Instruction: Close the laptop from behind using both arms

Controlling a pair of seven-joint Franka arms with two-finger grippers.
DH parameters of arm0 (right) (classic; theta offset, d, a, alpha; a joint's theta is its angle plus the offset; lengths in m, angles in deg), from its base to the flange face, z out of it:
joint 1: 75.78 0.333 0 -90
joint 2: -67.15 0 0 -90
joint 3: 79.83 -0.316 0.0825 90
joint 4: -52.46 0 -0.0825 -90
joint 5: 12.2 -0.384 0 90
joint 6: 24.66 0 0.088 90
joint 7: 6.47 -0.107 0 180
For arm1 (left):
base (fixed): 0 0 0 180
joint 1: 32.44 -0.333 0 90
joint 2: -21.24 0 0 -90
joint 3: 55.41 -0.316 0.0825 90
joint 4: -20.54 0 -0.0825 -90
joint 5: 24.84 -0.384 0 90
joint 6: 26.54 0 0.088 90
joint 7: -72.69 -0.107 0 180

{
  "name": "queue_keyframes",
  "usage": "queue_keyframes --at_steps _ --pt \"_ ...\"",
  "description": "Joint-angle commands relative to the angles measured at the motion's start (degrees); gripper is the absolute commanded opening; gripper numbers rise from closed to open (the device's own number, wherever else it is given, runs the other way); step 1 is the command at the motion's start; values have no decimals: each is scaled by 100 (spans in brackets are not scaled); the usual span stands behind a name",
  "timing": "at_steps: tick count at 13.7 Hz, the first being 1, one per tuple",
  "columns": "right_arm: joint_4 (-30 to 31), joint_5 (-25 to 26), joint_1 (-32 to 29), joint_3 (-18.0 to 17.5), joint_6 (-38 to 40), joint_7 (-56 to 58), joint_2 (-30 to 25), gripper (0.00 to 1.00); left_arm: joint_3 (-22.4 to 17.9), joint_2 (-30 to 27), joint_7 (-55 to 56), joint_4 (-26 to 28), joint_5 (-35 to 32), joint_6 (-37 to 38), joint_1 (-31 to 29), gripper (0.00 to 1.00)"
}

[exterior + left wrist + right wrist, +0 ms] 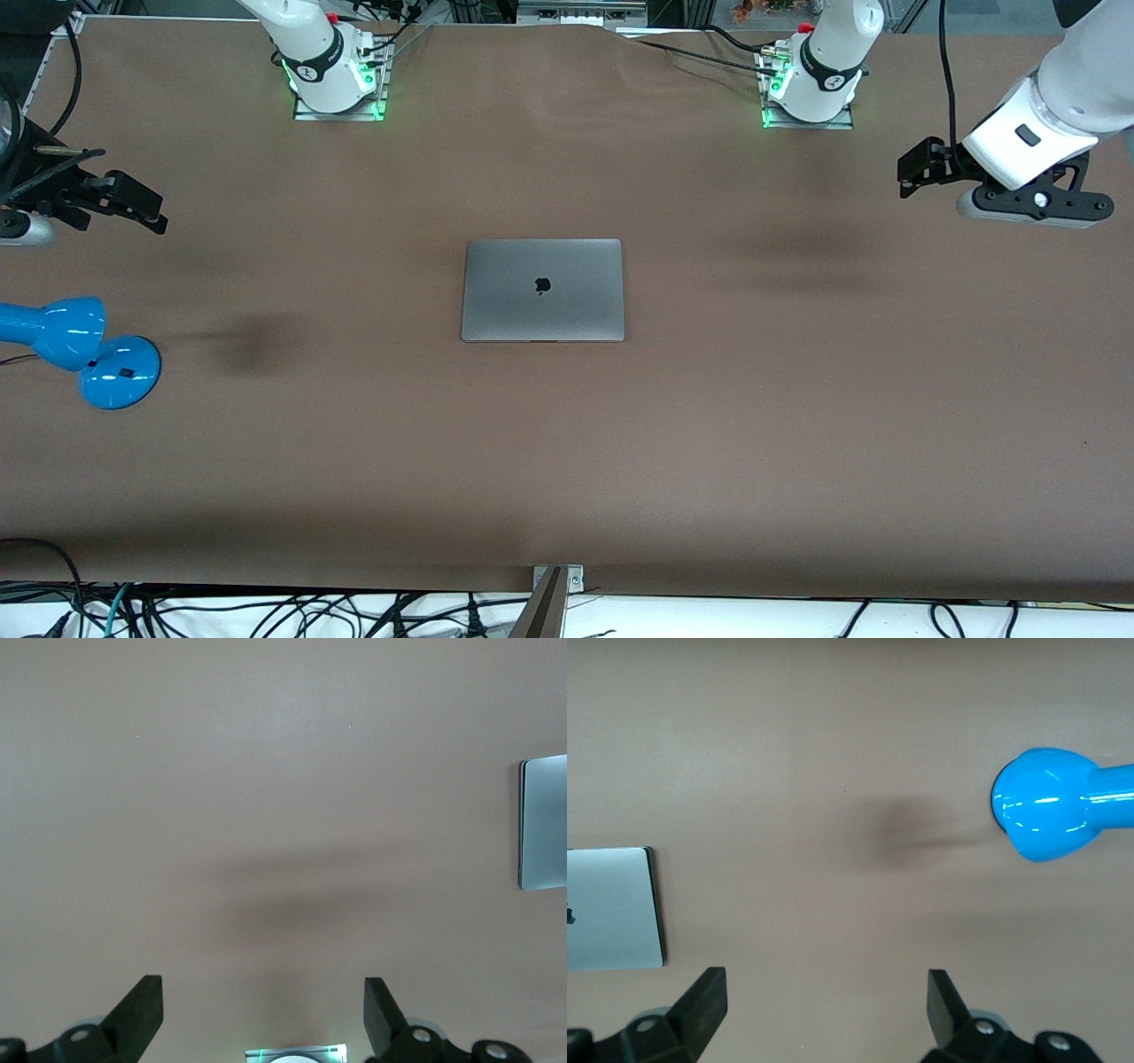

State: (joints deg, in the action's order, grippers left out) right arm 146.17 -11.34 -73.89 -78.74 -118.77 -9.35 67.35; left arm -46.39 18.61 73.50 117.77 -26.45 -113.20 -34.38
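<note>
1. Two grippers hang high over the table's ends, well apart from the laptop (542, 290). The left gripper (912, 173) is over bare cloth at the left arm's end, and the right gripper (142, 211) is over the right arm's end, to one side of the blue lamp (80, 347).

2. Both are spread wide: in each wrist view the two black fingers (142, 1010) stand far apart with only table between them, and neither holds anything. I judge these to be parked poses that keep the arms away from the work area.

3. The laptop lies flat in the middle of the table with its lid fully down and the dark logo facing up. Its lid already lies flat against its base, so the task looks finished, or all but.

4. The left wrist view catches only one edge of the laptop (543, 824). The right wrist view shows a corner with part of the logo (611, 908), and the lamp's head (1041, 804) above the cloth.

5. The surface is a plain brown cloth (797, 425), slightly rippled near the arm bases, with soft shadows under each arm.

6. The bases glow green along the table edge farthest from the front camera. Loose black cables crowd the floor past the nearest edge.
</note>
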Motion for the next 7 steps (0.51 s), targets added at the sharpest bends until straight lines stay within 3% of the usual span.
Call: queue_keyframes --at_steps 1,7 --pt "16 28 31 -4 -29 -107 -46 100 20 123 -107 -248 -103 123 -61 100" --pt "16 19 31 -4 -29 -107 -38 100 -164 -18 -116 -169 -41 264 -158 100"
